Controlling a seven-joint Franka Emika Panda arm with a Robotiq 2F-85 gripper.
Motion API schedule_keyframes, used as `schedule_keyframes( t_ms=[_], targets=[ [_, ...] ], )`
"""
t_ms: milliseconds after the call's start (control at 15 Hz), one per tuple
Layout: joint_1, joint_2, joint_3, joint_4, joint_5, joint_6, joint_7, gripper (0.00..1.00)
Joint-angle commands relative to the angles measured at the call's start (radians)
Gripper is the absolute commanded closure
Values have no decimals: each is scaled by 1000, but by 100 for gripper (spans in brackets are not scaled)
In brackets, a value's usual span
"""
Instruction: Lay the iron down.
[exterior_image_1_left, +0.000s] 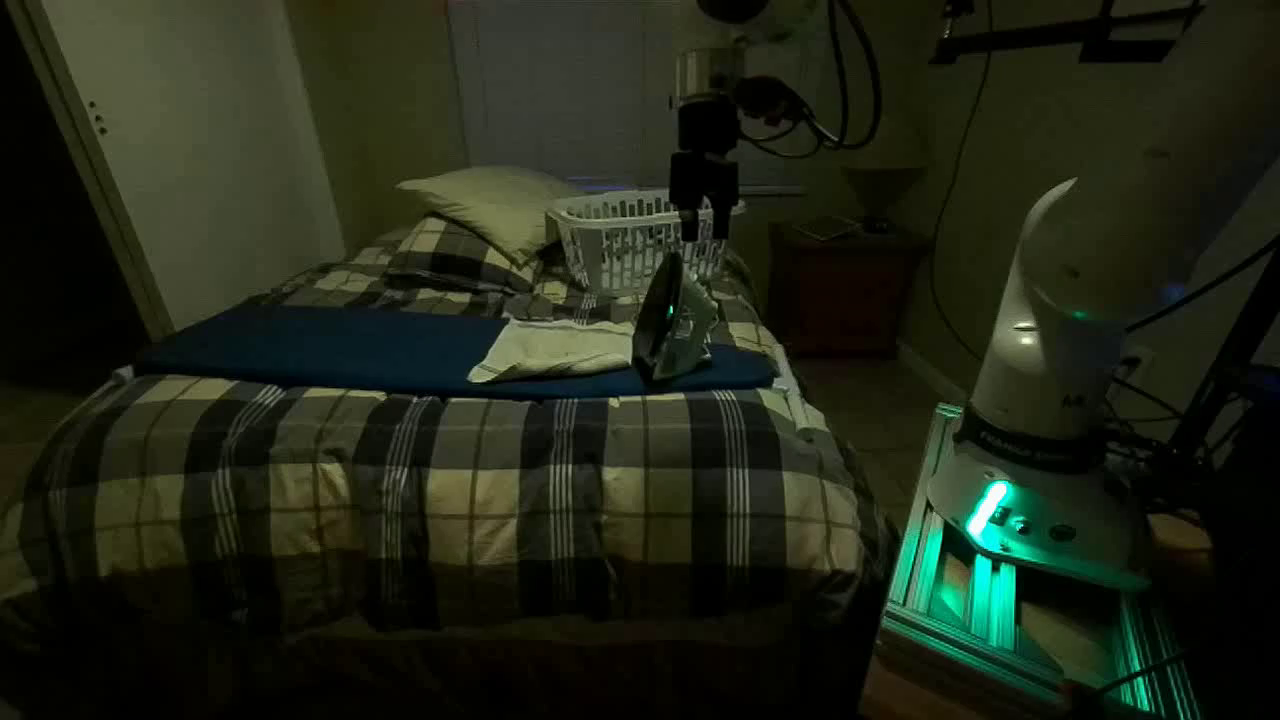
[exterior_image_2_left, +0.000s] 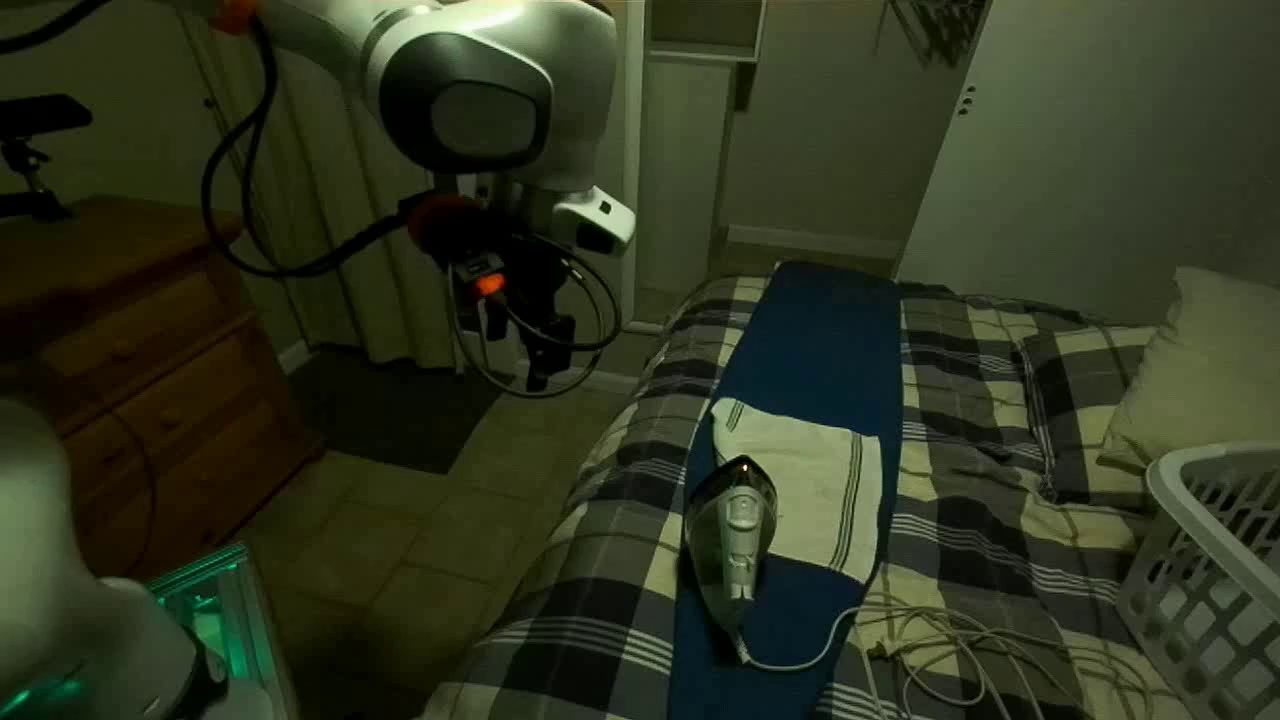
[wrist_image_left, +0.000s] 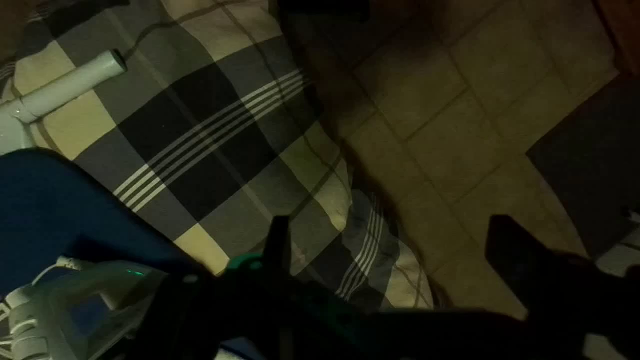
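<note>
The iron (exterior_image_1_left: 690, 330) has a pale grey body and stands upright on its heel on the blue ironing board (exterior_image_1_left: 340, 340), tip up. It also shows in an exterior view (exterior_image_2_left: 735, 550), with its pale cord running from the bottom. In the wrist view the iron (wrist_image_left: 90, 305) is at the lower left, partly hidden by my gripper. My gripper (exterior_image_1_left: 706, 236) is open and empty, higher than the iron and apart from it. In an exterior view the gripper (exterior_image_2_left: 517, 362) hangs off the bed's side, over the floor. The wrist view shows wide-spread fingers (wrist_image_left: 390, 222).
A flat white cloth (exterior_image_2_left: 805, 490) lies on the board beside the iron. Loose cord (exterior_image_2_left: 960, 650) lies coiled on the plaid bed (exterior_image_1_left: 480, 500). A white lattice laundry basket (exterior_image_1_left: 600, 245) and a pillow (exterior_image_1_left: 500, 200) are at the back. A wooden dresser (exterior_image_2_left: 150, 370) stands across the floor.
</note>
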Motion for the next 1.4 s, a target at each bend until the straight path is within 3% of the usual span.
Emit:
schedule_keyframes(
  t_ms=[0,333,533,733,933,1067,1333],
  targets=[
    [-10,0,9,2,3,-2,-3,0],
    [-35,22,-15,11,-46,-22,-47,0],
    [-71,52,-53,18,-194,-69,-200,0],
    [-104,85,-90,7,-342,-40,-334,0],
    [-129,116,-127,-21,-480,88,-456,0],
    [-141,135,-159,-41,-517,235,-532,0],
    [-144,211,-211,-47,-399,520,-658,0]
  ],
)
